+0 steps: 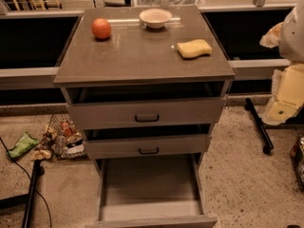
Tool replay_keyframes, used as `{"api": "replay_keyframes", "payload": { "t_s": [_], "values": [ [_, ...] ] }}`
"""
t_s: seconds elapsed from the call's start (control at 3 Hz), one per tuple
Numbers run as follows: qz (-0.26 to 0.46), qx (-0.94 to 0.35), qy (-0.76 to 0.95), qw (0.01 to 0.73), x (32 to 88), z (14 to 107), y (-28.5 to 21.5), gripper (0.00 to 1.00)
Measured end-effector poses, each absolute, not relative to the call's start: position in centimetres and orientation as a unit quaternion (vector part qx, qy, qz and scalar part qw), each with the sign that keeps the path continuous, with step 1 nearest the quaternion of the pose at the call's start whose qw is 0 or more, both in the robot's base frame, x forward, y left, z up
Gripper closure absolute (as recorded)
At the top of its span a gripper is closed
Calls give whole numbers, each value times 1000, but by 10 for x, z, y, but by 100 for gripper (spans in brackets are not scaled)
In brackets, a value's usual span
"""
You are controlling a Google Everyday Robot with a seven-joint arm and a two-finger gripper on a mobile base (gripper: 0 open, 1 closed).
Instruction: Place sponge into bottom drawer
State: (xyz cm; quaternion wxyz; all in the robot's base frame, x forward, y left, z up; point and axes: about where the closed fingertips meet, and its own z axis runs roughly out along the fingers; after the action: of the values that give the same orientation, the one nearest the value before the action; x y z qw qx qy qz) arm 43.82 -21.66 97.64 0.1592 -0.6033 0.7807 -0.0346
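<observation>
The pale-yellow sponge [194,48] lies on the grey cabinet top [137,56], near its right edge. The bottom drawer [150,212] is pulled out toward me, and its flat grey tray interior is bare. My arm and gripper [283,101] hang at the right edge of the view, beside the cabinet and well to the right of and below the sponge. The gripper holds nothing that I can see.
A round orange fruit [101,28] and a shallow pinkish bowl [155,18] stand at the back of the cabinet top. The two upper drawers [146,114] with dark handles stand slightly ajar. A wire basket of packets [64,136] sits on the floor at left, with a black bar [259,125] at right.
</observation>
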Motion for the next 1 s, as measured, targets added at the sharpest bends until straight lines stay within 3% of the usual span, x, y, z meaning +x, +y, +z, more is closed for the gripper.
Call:
{"api": "replay_keyframes", "payload": {
  "t_s": [0.67,1.0],
  "values": [
    [-26,-613,771,170,461,972,-207,0],
    [-6,-642,743,187,520,962,-182,0]
  ]
}}
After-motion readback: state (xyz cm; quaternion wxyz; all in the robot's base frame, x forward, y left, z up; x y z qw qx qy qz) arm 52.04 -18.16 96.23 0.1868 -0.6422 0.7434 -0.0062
